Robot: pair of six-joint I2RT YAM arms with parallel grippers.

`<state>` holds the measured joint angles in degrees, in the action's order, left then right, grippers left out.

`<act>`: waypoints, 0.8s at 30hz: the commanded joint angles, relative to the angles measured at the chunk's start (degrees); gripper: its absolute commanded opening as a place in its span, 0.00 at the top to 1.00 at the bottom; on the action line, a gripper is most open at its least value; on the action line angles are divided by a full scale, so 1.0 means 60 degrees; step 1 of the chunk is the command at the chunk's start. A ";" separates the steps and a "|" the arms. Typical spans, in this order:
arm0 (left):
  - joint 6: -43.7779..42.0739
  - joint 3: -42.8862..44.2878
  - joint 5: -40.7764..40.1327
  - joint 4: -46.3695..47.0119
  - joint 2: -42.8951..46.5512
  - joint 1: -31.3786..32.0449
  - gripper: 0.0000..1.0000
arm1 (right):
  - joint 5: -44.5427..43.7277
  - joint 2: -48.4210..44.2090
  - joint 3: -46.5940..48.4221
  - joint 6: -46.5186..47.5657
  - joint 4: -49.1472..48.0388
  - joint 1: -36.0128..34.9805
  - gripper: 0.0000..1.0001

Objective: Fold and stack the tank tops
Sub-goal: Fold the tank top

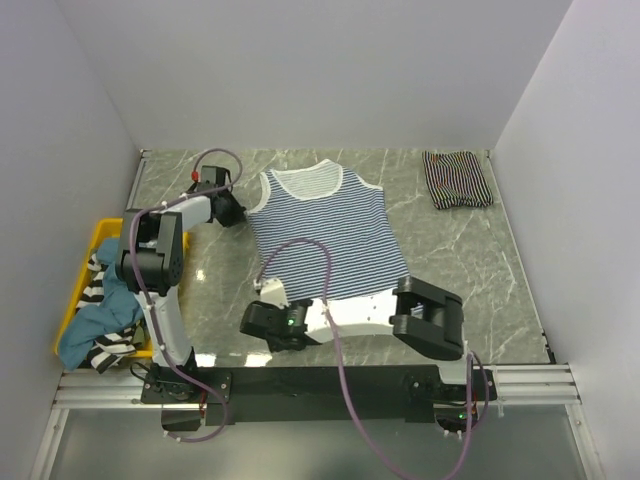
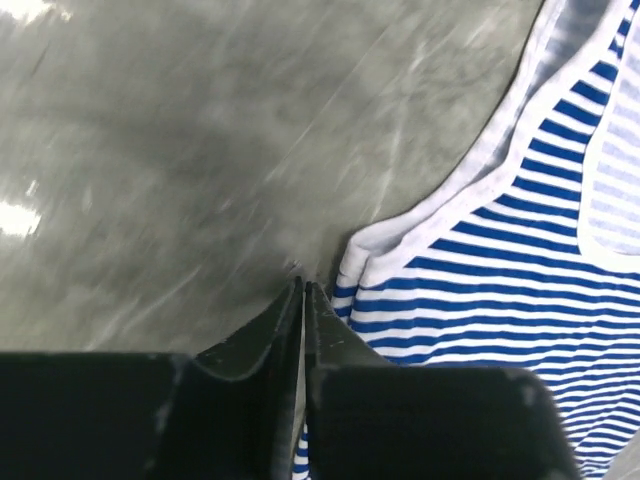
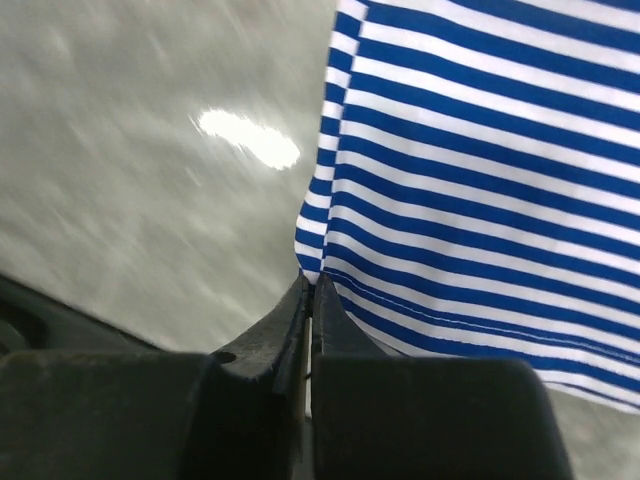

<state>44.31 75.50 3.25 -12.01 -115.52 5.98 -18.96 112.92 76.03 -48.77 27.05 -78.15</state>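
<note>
Currently in hand: first lengthwise fold of the blue-and-white tank top (image 1: 325, 235), judged from both grips along its left side.
Tank top's place: flat on the middle of the table (image 1: 480, 270), neck toward the far wall, hem toward the arm bases.
Left claw (image 2: 303, 292): narrow, pinched on the far left corner beside the white trim (image 2: 470, 190) of the armhole; striped cloth visible between the pads lower down.
Right claw (image 3: 308, 282): closed tight at the near left hem corner, seemingly with the cloth edge nipped in; depth of bite hard to tell.
Lift: raise both corners together and only just off the table, with the edge between them taut and level.
Carry: sweep across toward the right side seam, both claws at matching pace, to avoid a skewed crease.
Landing: lay edge over edge, stripes parallel, then release.
Risk: thin bite at the hem, likely slip under tension; no jerking.
Stack spot: folded dark-striped top (image 1: 457, 180) at the far right corner, well apart.
Waiting: more tops (image 1: 100, 320) heaped in the yellow bin (image 1: 75, 275) at the left.
</note>
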 commanded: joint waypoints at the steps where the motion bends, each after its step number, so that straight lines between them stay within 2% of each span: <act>1: 0.0611 -0.0659 -0.0512 0.0140 0.0884 0.0073 0.91 | 0.0083 -0.1283 -0.1009 -0.0191 -0.0361 -0.0261 1.00; 4: 0.0875 -0.1244 -0.0512 0.0374 0.1366 0.0073 0.96 | 0.0318 -0.1812 -0.1655 -0.0148 -0.0611 -0.0349 1.00; 7: 0.1110 -0.1625 -0.0468 0.0551 0.1748 0.0088 0.96 | 0.0348 -0.1945 -0.1671 -0.0075 -0.0480 -0.0524 1.00; 10: 0.1023 -0.1890 -0.0045 0.0946 0.2056 0.0190 0.78 | 0.0420 -0.1916 -0.1670 -0.0118 -0.0538 -0.0569 1.00; 11: 0.1008 -0.2050 -0.0014 0.1092 0.2144 0.0321 0.66 | 0.0435 -0.1902 -0.1671 -0.0104 -0.0553 -0.0583 1.00; 15: 0.1124 -0.2534 -0.0247 0.1123 0.2613 0.0527 0.52 | 0.0421 -0.1873 -0.1714 -0.0133 -0.0524 -0.0583 1.00; 19: 0.1110 -0.2419 -0.0511 0.0859 0.2234 0.0586 0.51 | 0.0435 -0.1974 -0.1773 -0.0118 -0.0553 -0.0583 1.00; 22: 0.1213 -0.2243 -0.0512 0.0713 0.1897 0.0644 0.55 | 0.0436 -0.2209 -0.1992 -0.0162 -0.0626 -0.0583 1.00; 24: 0.1256 -0.2097 -0.1022 0.0523 0.1619 0.0688 0.59 | 0.0436 -0.2457 -0.2167 -0.0191 -0.0641 -0.0583 1.00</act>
<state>50.89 60.77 0.60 -8.14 -103.79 9.72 -15.84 102.72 64.40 -49.01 24.34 -81.23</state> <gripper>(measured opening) 0.424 0.019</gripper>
